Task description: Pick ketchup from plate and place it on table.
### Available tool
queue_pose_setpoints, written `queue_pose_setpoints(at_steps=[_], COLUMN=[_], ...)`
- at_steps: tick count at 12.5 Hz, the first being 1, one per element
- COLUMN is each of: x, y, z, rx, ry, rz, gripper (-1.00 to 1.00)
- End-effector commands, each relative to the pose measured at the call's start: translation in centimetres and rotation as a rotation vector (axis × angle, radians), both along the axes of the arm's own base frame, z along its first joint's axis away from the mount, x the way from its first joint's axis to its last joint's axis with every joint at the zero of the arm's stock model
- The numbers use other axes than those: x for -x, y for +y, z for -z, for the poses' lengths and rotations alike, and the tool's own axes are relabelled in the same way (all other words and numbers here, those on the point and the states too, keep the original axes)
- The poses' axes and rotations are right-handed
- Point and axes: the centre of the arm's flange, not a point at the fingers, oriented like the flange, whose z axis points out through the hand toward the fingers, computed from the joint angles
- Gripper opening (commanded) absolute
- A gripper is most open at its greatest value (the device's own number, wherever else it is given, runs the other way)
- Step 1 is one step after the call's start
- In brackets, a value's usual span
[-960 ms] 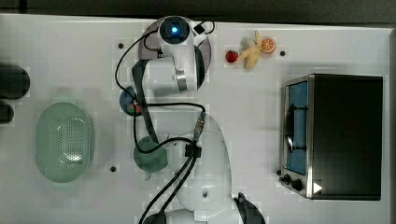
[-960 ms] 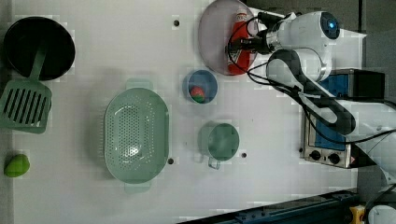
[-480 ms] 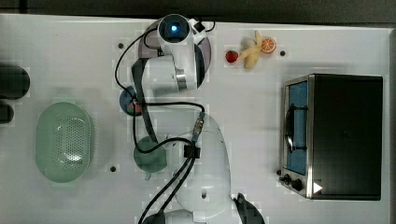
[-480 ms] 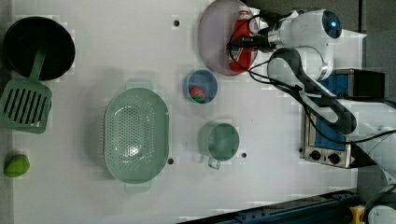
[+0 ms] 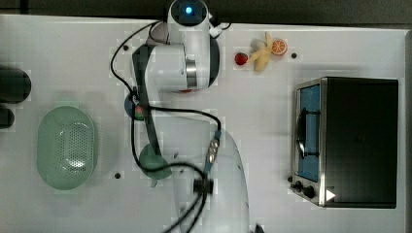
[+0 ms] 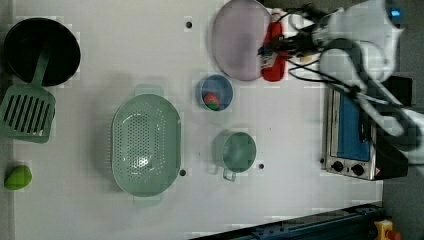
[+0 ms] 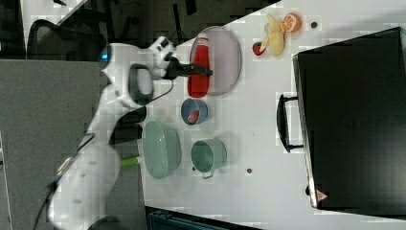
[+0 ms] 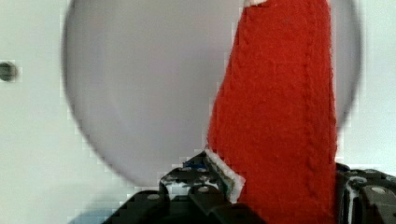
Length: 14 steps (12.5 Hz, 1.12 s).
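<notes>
The ketchup, a slim red bottle with a white cap, sits between my gripper's black fingers, which are shut on it. It hangs over the edge of the pale lilac plate. In the left view the ketchup lies along the plate's right rim, with the gripper across it. In the right view the ketchup overlaps the left part of the plate, and the gripper reaches in from the right view's left. The white table spreads all around.
A small blue bowl holding a red fruit, a green mug and a green perforated basket stand below the plate in the left view. A toaster oven stands at the left view's right. A banana and orange slice lie nearby.
The gripper and the ketchup have shifted a little toward the left view's right, from over the plate to its right rim. The arm's head has moved toward the top view's top.
</notes>
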Motion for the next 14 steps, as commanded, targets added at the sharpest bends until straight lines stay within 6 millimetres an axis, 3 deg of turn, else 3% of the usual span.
queue_pose_setpoints(at_steps=[1, 4, 7, 10, 14], x=[-0.4, 3.8, 9.2, 14.3, 17.8], y=[-3.8, -6.1, -7.8, -8.8, -9.8], z=[-15.6, -18.6, -18.7, -17.2, -12.7], rx=[0.004, 0.03, 0.056, 0.076, 0.077], ry=[-0.191, -0.156, -0.112, -0.05, -0.043], rz=[0.029, 0.058, 0.085, 0.108, 0.131], gripper=[0.18, 0.18, 0.18, 0.18, 0.18])
